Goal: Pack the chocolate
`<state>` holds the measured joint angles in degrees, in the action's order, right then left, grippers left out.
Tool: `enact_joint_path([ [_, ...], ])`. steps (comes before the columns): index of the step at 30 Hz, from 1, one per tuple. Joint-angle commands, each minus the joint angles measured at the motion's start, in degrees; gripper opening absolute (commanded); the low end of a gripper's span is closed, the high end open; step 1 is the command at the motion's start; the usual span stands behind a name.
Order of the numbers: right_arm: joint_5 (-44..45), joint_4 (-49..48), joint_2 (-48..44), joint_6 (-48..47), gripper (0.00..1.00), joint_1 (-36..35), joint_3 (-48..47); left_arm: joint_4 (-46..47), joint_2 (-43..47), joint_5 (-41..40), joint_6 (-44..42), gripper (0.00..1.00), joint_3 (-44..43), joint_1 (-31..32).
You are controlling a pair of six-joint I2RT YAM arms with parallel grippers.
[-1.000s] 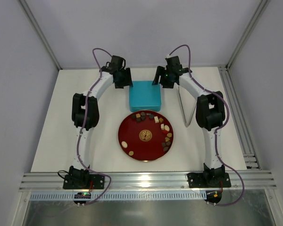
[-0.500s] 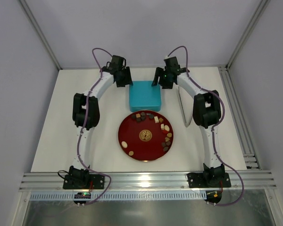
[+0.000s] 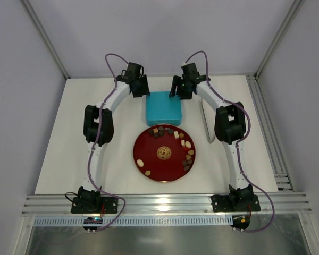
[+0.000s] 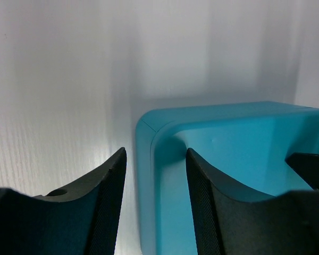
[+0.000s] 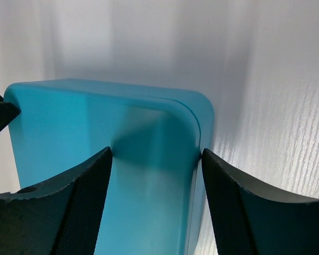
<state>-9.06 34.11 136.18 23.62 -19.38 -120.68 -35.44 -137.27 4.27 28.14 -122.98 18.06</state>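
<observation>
1. Straddling the far-left corner of the teal box [image 3: 164,108], the left claw [image 4: 154,152] is released, gripping nothing.
2. The right claw [image 5: 156,152], likewise released, straddles the far-right corner.
3. The chocolate [image 3: 187,144] lies on the red plate [image 3: 149,146], just beside the box.

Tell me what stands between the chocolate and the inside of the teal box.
The teal box's lid is on, shutting out the chocolate on the red plate. The left tool and right tool sit open at its far corners.
</observation>
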Motion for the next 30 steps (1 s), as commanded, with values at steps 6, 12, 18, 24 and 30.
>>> enact_joint_path([
  [6,1.6,3.7,2.4,-0.9,0.66,-0.3,-2.3,-11.9,-8.0,-6.8,-3.9,0.47,4.3,0.4],
  [12,3.3,9.3,5.1,-0.9,0.64,-0.3,-4.7,-12.5,-7.7,-7.0,-4.3,0.46,4.5,0.6],
  [18,4.3,11.8,5.9,-1.6,0.6,0.0,-3.0,-13.7,-6.9,-7.5,-4.6,0.46,4.8,0.5],
  [24,1.9,8.4,4.3,-0.8,0.54,0.7,2.6,-15.4,-6.1,-8.4,-4.8,0.47,4.8,0.5],
  [30,-1.9,4.7,2.4,0.6,0.5,3.4,8.6,-17.6,-5.4,-9.0,-4.9,0.47,4.0,0.6],
])
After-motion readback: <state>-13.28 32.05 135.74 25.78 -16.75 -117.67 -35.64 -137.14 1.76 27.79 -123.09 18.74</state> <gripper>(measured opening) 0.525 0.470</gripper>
